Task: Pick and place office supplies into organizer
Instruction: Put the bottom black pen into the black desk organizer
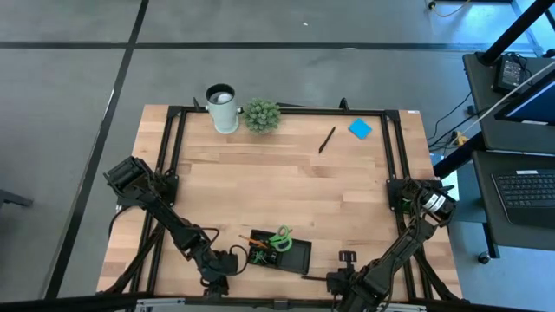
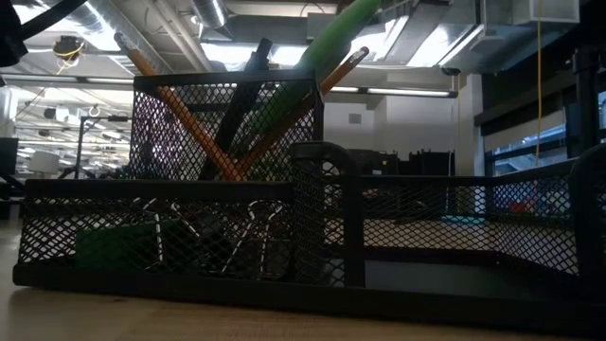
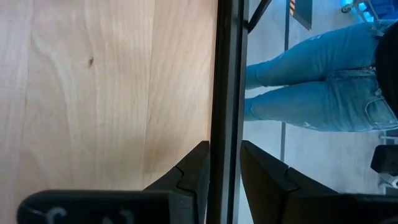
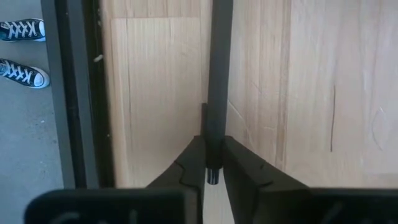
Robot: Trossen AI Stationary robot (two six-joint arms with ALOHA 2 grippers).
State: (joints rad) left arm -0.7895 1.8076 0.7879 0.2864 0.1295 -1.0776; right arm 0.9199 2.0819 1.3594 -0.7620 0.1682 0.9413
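1. Organizer: black mesh tray at the near edge of the tabletop, between my two arms. It holds green-handled scissors and an orange pencil.
2. Black pen in my grip: my right hand is clamped on its end, at the near edge just right of the organizer. The pen lies flat along the wood; in the high view it shows as a thin dark line beside the tray.
3. My left hand: at the near edge left of the organizer, its fingers a little apart, astride a black frame rail, holding nothing.
4. Loose supplies, well apart at the far side: a second black pen and a blue sticky-note pad.
5. Other things: a white cup and a small potted plant, side by side at the far edge.
6. Low view only: mesh walls fill the picture; orange pencils and the green scissor handle lean upward, and green binder clips lie behind the mesh.
7. Wrist views only: a person's jeans past the tabletop edge, sneakers on the floor.
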